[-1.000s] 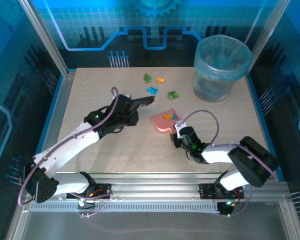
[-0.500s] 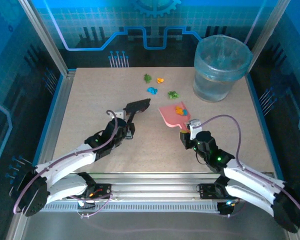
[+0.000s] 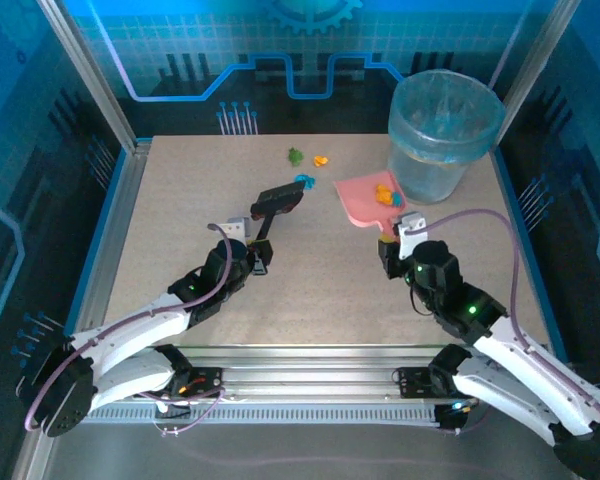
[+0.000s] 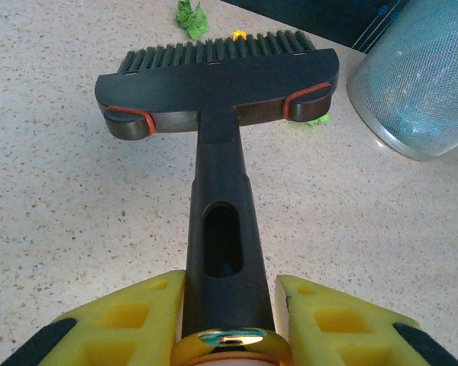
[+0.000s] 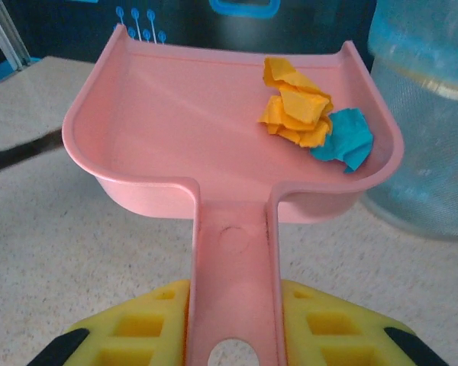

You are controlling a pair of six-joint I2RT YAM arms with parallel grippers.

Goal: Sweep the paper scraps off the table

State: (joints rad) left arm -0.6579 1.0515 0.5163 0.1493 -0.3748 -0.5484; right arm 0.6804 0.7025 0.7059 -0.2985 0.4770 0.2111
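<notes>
My left gripper (image 3: 252, 252) (image 4: 227, 320) is shut on the handle of a black brush (image 3: 275, 200) (image 4: 217, 84), whose bristle head is held above mid-table. Just beyond the bristles lie green (image 3: 295, 156) (image 4: 191, 17), orange (image 3: 320, 160) (image 4: 240, 34) and blue (image 3: 302, 181) paper scraps on the beige table (image 3: 180, 220). My right gripper (image 3: 398, 238) (image 5: 235, 335) is shut on the handle of a pink dustpan (image 3: 368, 202) (image 5: 229, 122), held lifted beside the bin. In the pan sit orange scraps (image 5: 296, 103) and a blue one (image 5: 345, 137).
A translucent blue bin (image 3: 442, 130) (image 5: 427, 114) (image 4: 424, 84) with a liner stands at the back right, right next to the dustpan. Metal frame rails (image 3: 120, 200) edge the table. Blue enclosure walls stand behind and at both sides.
The right gripper has carried the dustpan with its scraps from mid-table up toward the bin. The left gripper has come down a little with the brush.
</notes>
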